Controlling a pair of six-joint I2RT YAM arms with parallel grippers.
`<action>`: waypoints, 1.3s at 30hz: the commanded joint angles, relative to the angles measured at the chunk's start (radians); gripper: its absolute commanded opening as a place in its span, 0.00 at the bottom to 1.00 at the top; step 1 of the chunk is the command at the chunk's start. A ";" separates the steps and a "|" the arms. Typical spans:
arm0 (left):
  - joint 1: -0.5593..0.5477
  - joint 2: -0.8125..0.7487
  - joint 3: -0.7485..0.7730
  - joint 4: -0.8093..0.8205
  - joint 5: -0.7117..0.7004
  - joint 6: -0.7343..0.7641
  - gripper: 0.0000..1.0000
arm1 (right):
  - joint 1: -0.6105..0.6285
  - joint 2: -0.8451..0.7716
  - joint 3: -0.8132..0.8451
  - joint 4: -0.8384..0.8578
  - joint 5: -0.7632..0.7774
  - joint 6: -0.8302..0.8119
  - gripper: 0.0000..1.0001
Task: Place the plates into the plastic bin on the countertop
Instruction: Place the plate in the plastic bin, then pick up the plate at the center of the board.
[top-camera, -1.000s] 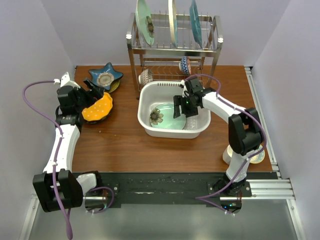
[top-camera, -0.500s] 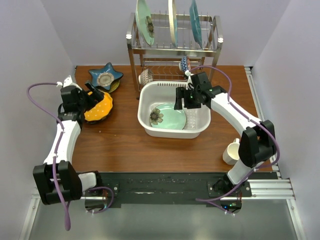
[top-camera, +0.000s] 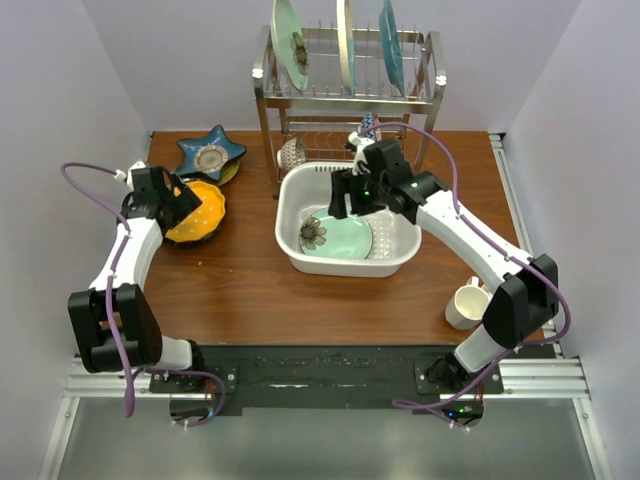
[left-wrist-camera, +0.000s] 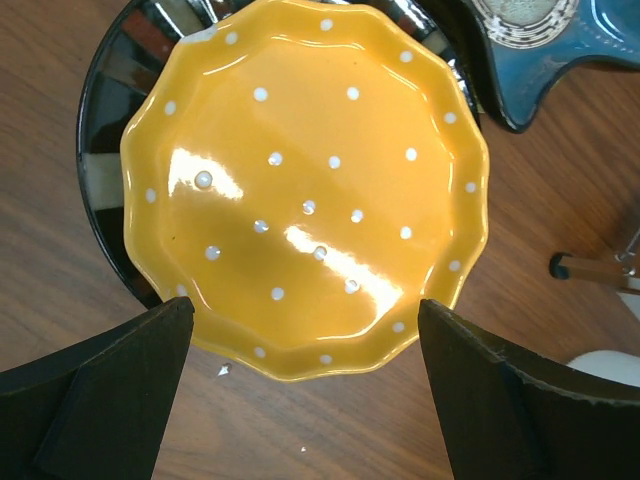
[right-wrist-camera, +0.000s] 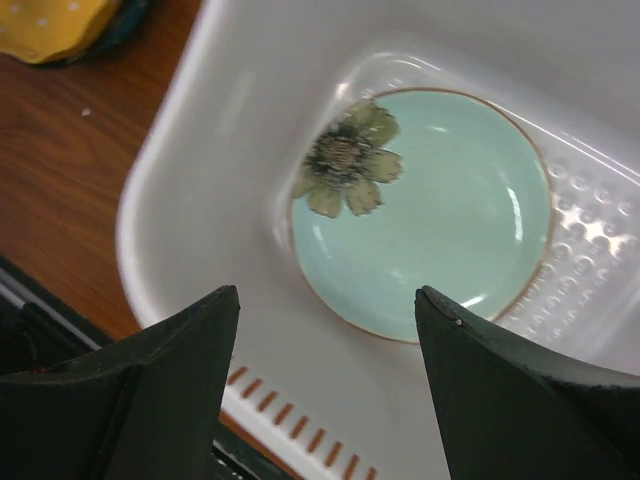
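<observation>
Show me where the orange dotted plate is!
In the top view the orange dotted plate sits on the left of the countertop, stacked on a dark plate, in front of the blue star plate, beneath the open left hand.

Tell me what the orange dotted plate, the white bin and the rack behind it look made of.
orange dotted plate: probably glazed ceramic, given the hard glossy highlights and the scalloped rim.
plastic bin: looks like moulded white plastic, with a soft satin sheen, a thick rounded rim and a dimpled base.
rack: shiny metal, likely steel, made of thin bright bars.
</observation>
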 joint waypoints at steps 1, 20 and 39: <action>0.005 0.017 0.024 -0.008 -0.045 0.000 0.99 | 0.097 -0.012 0.099 0.004 0.042 0.017 0.75; 0.024 0.024 -0.027 0.034 -0.057 0.028 0.98 | 0.286 0.282 0.363 0.074 -0.009 0.049 0.73; 0.022 -0.052 0.085 -0.012 -0.099 0.175 0.95 | 0.336 0.630 0.719 0.102 -0.092 0.156 0.70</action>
